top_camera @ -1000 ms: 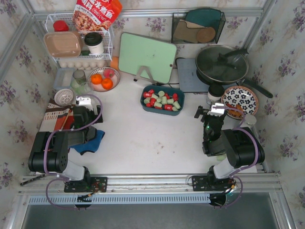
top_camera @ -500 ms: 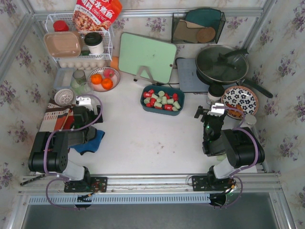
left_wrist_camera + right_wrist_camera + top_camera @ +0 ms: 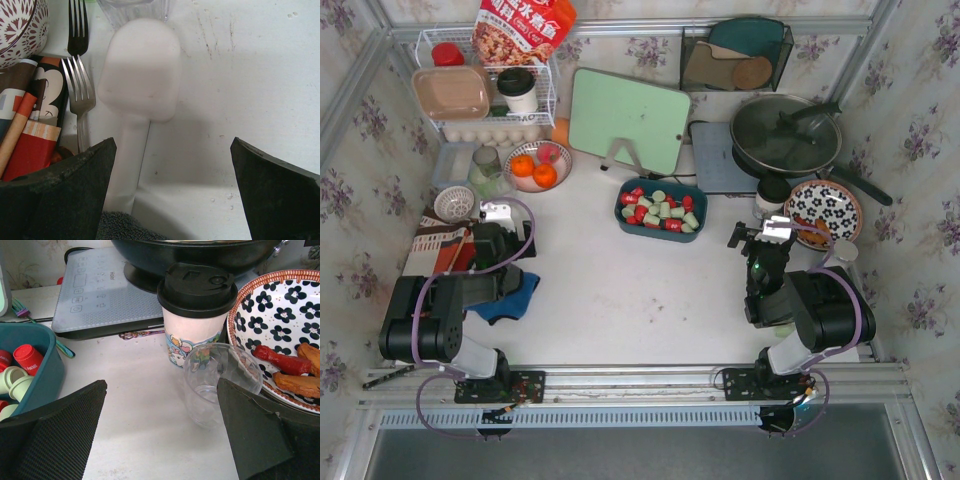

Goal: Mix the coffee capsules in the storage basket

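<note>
The teal basket (image 3: pixel 661 211) sits mid-table, holding red and pale green capsules (image 3: pixel 660 210) already lying interleaved, roughly seven red and ten green, though overlap blurs the count. That fits either stirring still to come or stirring finished. Left tool (image 3: pixel 170 195) and right tool (image 3: pixel 160 435) both hang spread and empty, well apart from the basket.

One overhead view, two low wrist views.
Overhead looks straight down; the right wrist camera shares its teal basket (image 3: pixel 661 211) (image 3: pixel 27 367) corner.
</note>
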